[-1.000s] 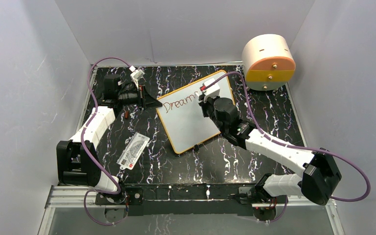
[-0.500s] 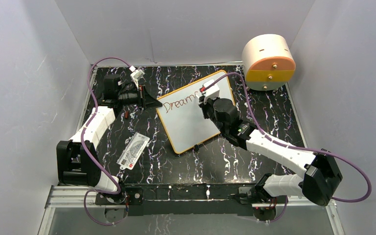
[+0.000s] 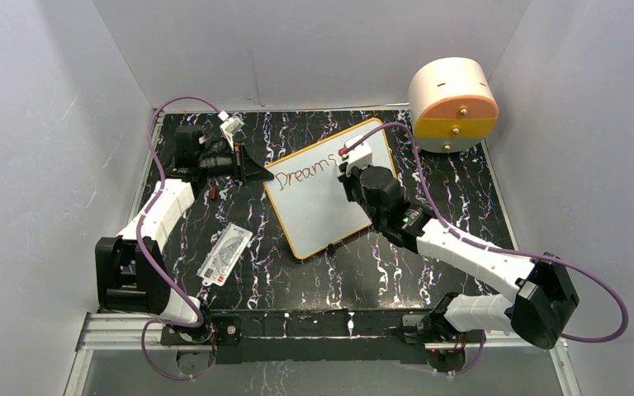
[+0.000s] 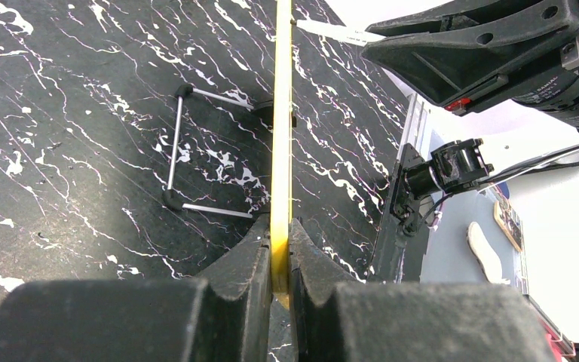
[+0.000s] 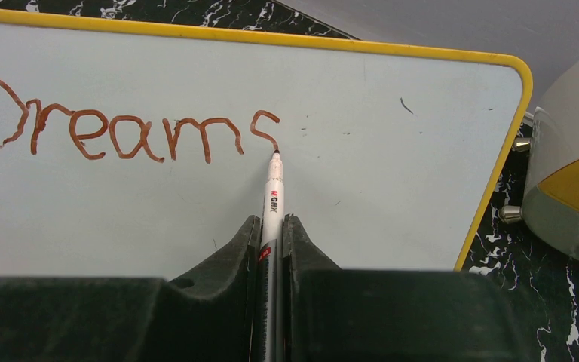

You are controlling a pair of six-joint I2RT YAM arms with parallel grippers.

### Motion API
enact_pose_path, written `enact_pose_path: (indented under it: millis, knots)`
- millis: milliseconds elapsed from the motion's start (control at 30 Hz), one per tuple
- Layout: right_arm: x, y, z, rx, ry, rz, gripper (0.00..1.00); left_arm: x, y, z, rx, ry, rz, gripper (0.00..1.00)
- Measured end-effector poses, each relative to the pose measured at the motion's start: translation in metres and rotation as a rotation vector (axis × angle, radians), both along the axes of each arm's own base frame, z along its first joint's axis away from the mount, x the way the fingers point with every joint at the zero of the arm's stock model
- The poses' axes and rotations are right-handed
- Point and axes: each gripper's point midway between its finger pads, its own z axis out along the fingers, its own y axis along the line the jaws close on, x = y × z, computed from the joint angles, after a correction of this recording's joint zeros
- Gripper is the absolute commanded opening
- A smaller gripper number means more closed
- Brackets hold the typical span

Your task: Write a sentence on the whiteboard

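The whiteboard (image 3: pixel 324 213) lies just ahead of my right gripper (image 5: pixel 272 226), which is clenched tight on a marker (image 5: pixel 274 192). The marker's tip touches the whiteboard at the last letter of the sentence (image 5: pixel 113 134), which reads "Dreams" along the whiteboard's top edge. My left gripper (image 4: pixel 280 237) is clamped on the whiteboard's yellow frame (image 4: pixel 280 113), at its left edge.

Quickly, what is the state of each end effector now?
Left end effector: closed on the whiteboard frame.
Right end effector: closed on the marker.
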Motion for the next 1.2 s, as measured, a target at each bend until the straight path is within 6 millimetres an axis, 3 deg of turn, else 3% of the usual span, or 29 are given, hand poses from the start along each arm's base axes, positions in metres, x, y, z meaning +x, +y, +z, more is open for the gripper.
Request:
enact_pose_path:
  millis: [567,800,1033,1200]
  knots:
    - [-0.007,0.006,-0.005,0.02,0.04,0.045,0.0,0.0,0.0,0.0,0.001,0.0,0.001,0.0]
    - [-0.007,0.006,0.003,0.043,0.024,0.047,0.0,0.0,0.0,0.0,0.0,0.0,0.0,0.0]
    - [-0.015,0.003,0.024,0.089,-0.01,0.063,0.0,0.0,0.0,0.0,0.001,-0.001,0.001,0.0]
    - [-0.027,0.009,0.017,0.081,0.013,0.09,0.0,0.0,0.0,0.0,0.002,-0.001,0.002,0.0]
